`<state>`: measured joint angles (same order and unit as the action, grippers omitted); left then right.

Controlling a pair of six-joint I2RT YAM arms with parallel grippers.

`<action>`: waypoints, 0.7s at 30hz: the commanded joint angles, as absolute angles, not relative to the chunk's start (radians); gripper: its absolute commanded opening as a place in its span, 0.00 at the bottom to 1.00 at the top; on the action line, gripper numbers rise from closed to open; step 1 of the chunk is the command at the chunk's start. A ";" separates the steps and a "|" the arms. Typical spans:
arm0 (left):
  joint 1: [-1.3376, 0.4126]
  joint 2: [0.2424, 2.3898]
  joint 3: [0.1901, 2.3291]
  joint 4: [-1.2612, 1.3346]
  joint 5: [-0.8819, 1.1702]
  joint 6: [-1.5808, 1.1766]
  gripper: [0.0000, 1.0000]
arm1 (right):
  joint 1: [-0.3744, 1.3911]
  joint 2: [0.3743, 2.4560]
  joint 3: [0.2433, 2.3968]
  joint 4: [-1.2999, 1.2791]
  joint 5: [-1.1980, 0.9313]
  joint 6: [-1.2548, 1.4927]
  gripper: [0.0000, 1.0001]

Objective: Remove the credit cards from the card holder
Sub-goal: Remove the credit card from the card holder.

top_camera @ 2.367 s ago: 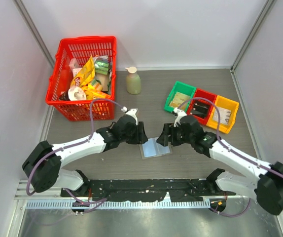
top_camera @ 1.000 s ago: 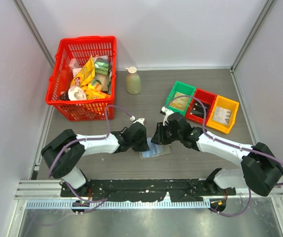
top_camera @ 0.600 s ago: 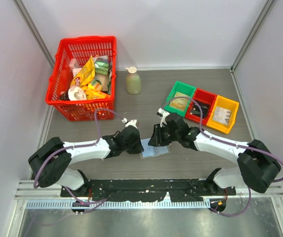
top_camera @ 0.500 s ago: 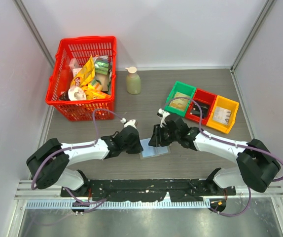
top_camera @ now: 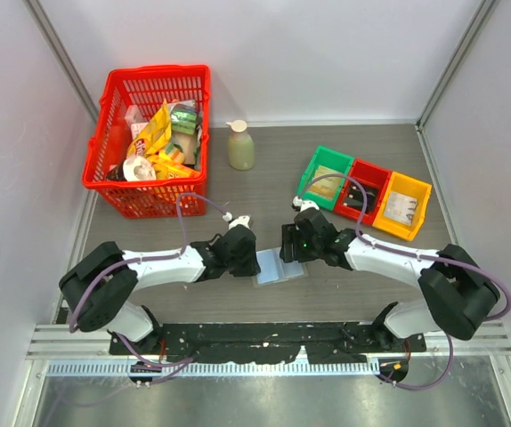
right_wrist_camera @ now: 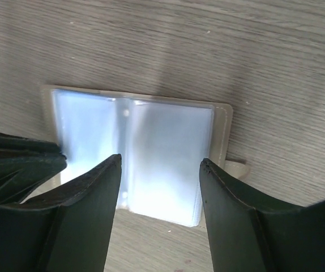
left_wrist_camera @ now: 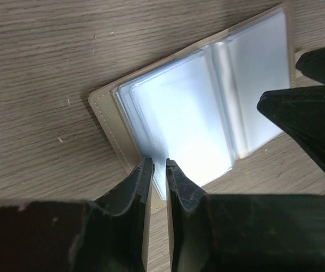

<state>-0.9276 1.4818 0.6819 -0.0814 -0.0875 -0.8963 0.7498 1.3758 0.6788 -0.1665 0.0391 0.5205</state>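
Observation:
The card holder [top_camera: 278,267] lies open and flat on the table, with a beige-grey cover and glaring light blue clear sleeves. It also shows in the left wrist view [left_wrist_camera: 202,113] and the right wrist view [right_wrist_camera: 140,153]. No credit cards show; glare hides what the sleeves hold. My left gripper [top_camera: 250,260] is shut to a thin slit, its tips [left_wrist_camera: 158,167] at the near edge of the holder's left panel. I cannot tell if it pinches a sleeve. My right gripper [top_camera: 293,249] is open, its jaws [right_wrist_camera: 159,170] spanning the right panel just above it.
A red basket [top_camera: 149,133] of snack packets stands at the back left. A cream bottle [top_camera: 240,147] stands beside it. A green bin [top_camera: 324,175], a red bin [top_camera: 362,191] and a yellow bin [top_camera: 402,206] sit in a row at the back right.
Both grippers have come in over the holder from either side. In the last half second the right gripper has shifted slightly right; the left has barely moved.

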 commanded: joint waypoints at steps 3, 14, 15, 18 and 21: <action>-0.933 1.511 0.689 -0.097 -0.087 -0.888 0.16 | 0.753 1.425 0.678 -0.138 0.080 0.505 0.62; -0.933 1.528 0.678 -0.081 -0.071 -0.900 0.07 | 0.756 1.396 0.689 -0.103 -0.057 0.508 0.46; -0.933 1.528 0.677 -0.078 -0.069 -0.902 0.07 | 0.758 1.390 0.695 -0.112 -0.060 0.508 0.45; -0.933 1.529 0.676 -0.074 -0.064 -0.903 0.05 | 0.759 1.358 0.709 -0.121 -0.098 0.509 0.43; -0.933 1.531 0.675 -0.066 -0.060 -0.907 0.05 | 0.761 1.345 0.719 -0.101 -0.153 0.515 0.38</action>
